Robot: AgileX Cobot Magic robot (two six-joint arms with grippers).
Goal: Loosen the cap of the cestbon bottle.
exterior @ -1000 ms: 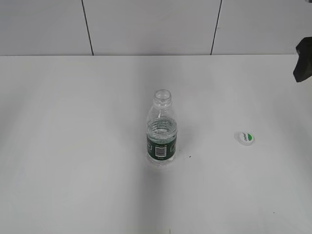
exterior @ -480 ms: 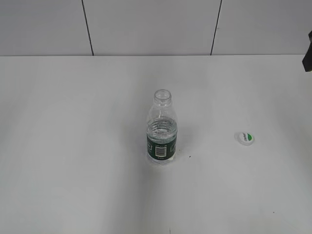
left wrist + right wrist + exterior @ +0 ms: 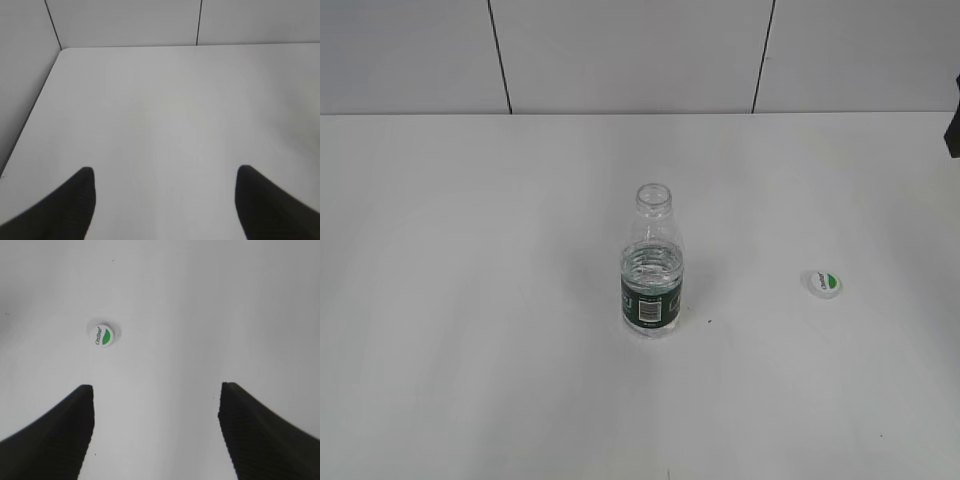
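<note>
The cestbon bottle (image 3: 651, 270) stands upright mid-table with its neck open, no cap on it. The cap (image 3: 822, 283) lies flat on the table to the bottle's right, green mark up; it also shows in the right wrist view (image 3: 103, 335). My right gripper (image 3: 156, 390) is open and empty above bare table, the cap ahead and to the left of its jaws. Only a dark sliver of the right arm (image 3: 953, 135) shows at the exterior view's right edge. My left gripper (image 3: 165, 172) is open and empty over bare table; the bottle is out of its view.
The white table (image 3: 470, 300) meets a tiled wall (image 3: 620, 50) at the back. The table's left edge and corner (image 3: 59, 50) show in the left wrist view.
The right arm has barely moved and stays off to the right, almost out of the exterior view. The bottle and cap have not moved.
</note>
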